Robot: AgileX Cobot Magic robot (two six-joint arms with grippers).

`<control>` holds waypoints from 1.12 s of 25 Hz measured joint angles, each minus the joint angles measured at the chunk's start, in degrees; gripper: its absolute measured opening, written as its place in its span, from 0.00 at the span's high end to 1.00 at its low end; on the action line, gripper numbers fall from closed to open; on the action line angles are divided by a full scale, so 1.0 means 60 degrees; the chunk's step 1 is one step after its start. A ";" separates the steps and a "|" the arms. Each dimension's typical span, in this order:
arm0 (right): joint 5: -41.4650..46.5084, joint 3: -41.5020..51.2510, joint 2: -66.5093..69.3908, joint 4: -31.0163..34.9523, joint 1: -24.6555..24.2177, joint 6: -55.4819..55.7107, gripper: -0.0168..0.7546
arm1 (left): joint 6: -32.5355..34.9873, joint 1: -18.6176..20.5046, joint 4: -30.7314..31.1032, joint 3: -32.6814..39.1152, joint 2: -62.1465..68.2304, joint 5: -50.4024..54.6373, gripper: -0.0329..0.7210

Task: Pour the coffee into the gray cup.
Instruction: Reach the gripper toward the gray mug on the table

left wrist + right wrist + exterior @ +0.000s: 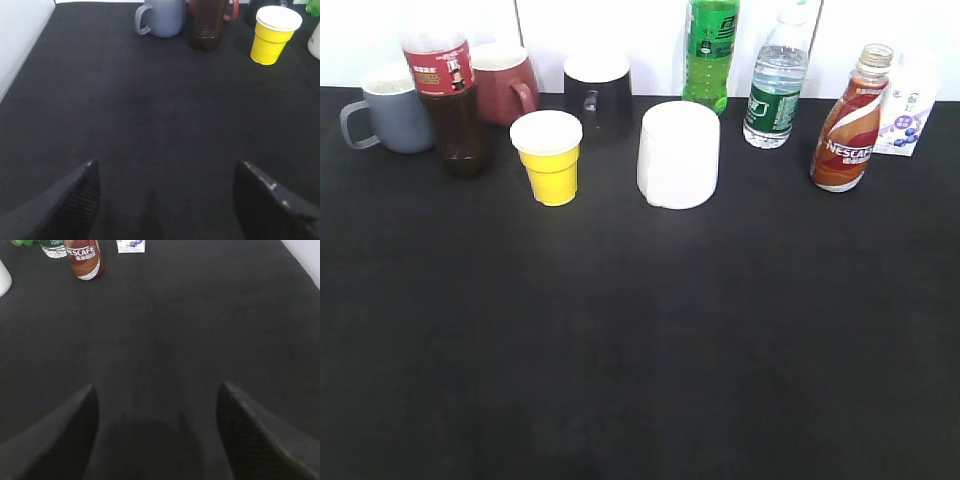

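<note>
The Nescafe coffee bottle (pixel 847 125), brown and red, uncapped, stands upright at the back right; it also shows in the right wrist view (pixel 84 259). The gray cup (pixel 392 120) stands at the back left, handle to the left, partly behind a dark cola bottle (pixel 450 100); it also shows in the left wrist view (pixel 162 17). My left gripper (pixel 165 170) is open and empty over bare cloth, well short of the cup. My right gripper (pixel 157 395) is open and empty, well short of the coffee bottle. Neither gripper shows in the exterior view.
Along the back stand a dark red mug (pixel 505 82), a black mug (pixel 597 95), a yellow cup (pixel 550 157), a white mug (pixel 678 154), a green bottle (pixel 710 55), a water bottle (pixel 776 90) and a small carton (pixel 908 115). The black table (pixel 640 340) fills the foreground.
</note>
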 joint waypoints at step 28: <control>-0.0007 0.0000 0.0000 0.0000 0.0000 0.0000 0.24 | 0.0000 0.0000 0.0920 0.1362 0.2504 -0.8795 0.19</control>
